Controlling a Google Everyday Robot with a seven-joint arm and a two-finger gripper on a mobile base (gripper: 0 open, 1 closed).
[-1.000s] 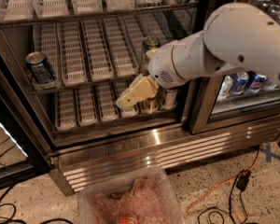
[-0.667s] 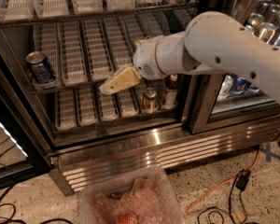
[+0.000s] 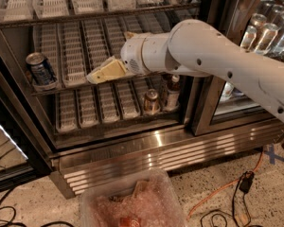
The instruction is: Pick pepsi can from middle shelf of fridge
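Dim-lit gripper (image 3: 93, 75) before middle shelf (image 3: 72, 56)

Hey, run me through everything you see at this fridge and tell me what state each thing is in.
pepsi can: standing on the middle shelf, leftmost lane, not gripped.
gripper: in front of the middle shelf, right of the pepsi can, apart from it.
fridge: open, shelves exposed.
brown can: upright on the lower shelf.
bottle: upright beside the brown can.
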